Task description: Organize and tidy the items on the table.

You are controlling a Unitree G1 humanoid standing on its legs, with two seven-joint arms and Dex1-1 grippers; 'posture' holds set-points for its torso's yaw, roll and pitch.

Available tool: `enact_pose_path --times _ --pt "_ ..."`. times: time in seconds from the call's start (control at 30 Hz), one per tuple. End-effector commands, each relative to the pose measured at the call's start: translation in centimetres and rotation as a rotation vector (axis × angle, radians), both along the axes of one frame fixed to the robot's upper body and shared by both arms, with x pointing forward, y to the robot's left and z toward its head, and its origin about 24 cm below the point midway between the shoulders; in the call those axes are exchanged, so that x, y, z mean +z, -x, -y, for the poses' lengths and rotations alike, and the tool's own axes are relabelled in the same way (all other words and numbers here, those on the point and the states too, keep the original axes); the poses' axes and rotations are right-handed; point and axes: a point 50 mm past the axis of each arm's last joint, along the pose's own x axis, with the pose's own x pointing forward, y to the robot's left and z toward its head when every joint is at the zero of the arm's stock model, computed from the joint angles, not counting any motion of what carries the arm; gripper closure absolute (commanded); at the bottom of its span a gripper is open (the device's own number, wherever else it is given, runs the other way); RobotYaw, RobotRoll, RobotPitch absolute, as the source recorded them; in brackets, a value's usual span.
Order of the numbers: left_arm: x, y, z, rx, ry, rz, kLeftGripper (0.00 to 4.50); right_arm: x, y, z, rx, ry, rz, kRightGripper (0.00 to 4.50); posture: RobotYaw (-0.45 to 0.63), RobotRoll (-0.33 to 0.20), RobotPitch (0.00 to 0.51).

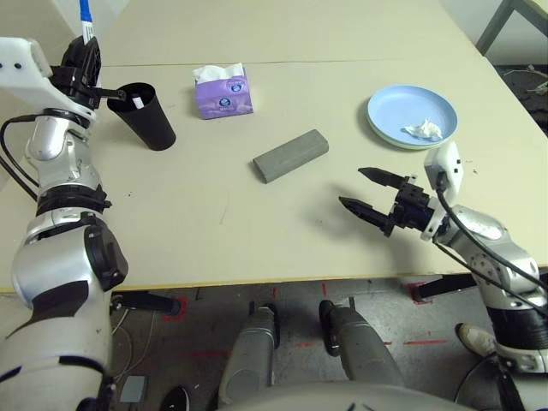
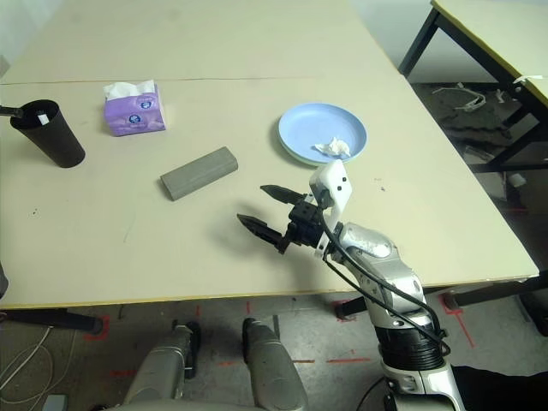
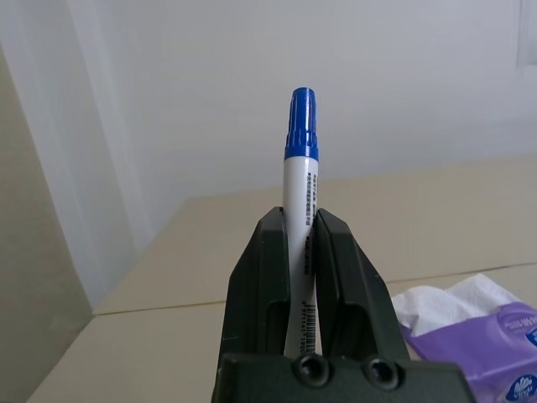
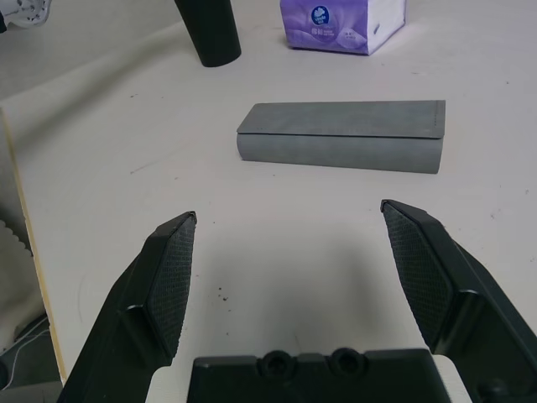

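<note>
Tissue wad (image 1: 422,130) on plate (image 1: 390,107)

Blue-capped marker (image 3: 300,218) upright; grey case (image 1: 291,155) (closed) mid-table.

Left gripper (image 3: 304,277), seen along its own two black fingers (image 3: 264,277), which are clamped on the white barrel of a marker (image 3: 302,197). The marker stands upright between the fingers, its blue cap (image 3: 301,123) rising well above their tips; black print and a barcode run along the barrel where it passes between them. Two screw heads sit in the black base from which the fingers rise. Behind the gripper lies the pale beige tabletop (image 3: 436,227), crossed by a seam line, with a plain white wall beyond it. Beside the gripper's base, a purple tissue pack (image 3: 487,336) with a white tissue protruding from it rests on the tabletop.
</note>
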Motion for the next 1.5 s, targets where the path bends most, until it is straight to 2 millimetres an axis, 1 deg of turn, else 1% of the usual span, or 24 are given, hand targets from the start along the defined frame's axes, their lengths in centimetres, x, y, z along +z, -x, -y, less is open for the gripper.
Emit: enact_pose_path --times 0.03,0.37,0.63,1.1,1.47,1.5 --pt "-0.6 0.2 -0.3 0.010 -0.019 -0.022 4.19 -0.2 0.1 -0.1 -0.010 -0.001 -0.021 0.00 -0.15 0.000 0.252" --pt "-0.8 0.4 -0.5 0.007 -0.022 -0.029 4.19 -0.2 0.2 0.0 -0.013 0.009 -0.036 0.00 -0.15 0.000 0.265" --pt "-0.9 0.1 -0.1 -0.002 -0.018 -0.034 4.19 -0.1 0.5 -0.1 -0.011 0.009 -0.039 0.00 -0.16 0.000 0.274" --pt "0.0 -0.5 0.8 -0.026 -0.014 -0.005 4.19 0.0 0.6 -0.2 -0.023 0.002 -0.039 0.00 -0.18 0.000 0.273" --pt "-0.2 -0.3 0.5 -0.009 -0.016 -0.005 4.19 0.2 0.6 -0.1 -0.022 0.003 -0.035 0.00 -0.18 0.000 0.273" --pt "-0.3 -0.3 0.5 -0.006 -0.016 -0.007 3.84 0.2 0.6 -0.1 -0.022 0.003 -0.035 0.00 -0.18 0.000 0.273"
